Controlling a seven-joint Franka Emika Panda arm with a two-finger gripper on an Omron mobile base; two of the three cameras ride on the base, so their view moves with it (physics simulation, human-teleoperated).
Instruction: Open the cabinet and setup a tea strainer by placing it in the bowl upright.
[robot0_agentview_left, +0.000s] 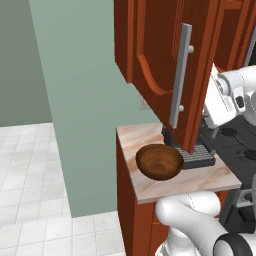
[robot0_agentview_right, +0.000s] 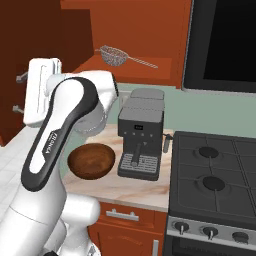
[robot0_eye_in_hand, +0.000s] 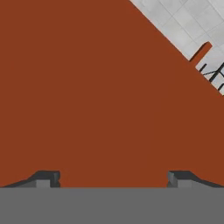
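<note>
Up close, end effector (robot0_eye_in_hand: 113, 177) spread against cabinet (robot0_agentview_left: 160, 55) wood; tea strainer (robot0_agentview_right: 114, 54) visible from right base alone

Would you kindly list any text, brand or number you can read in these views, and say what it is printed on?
"FRANKA": seemingly, in small white letters on a dark band running along the white robot arm in the right base view, barely legible.
Coffee machine: small marks on its front panel, too small to read.
Nothing else carries text.

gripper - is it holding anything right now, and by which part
Nothing is held. In the hand view the gripper stands open, its fingertips wide apart with bare reddish wood between them. The tea strainer lies on the cabinet shelf.
</note>
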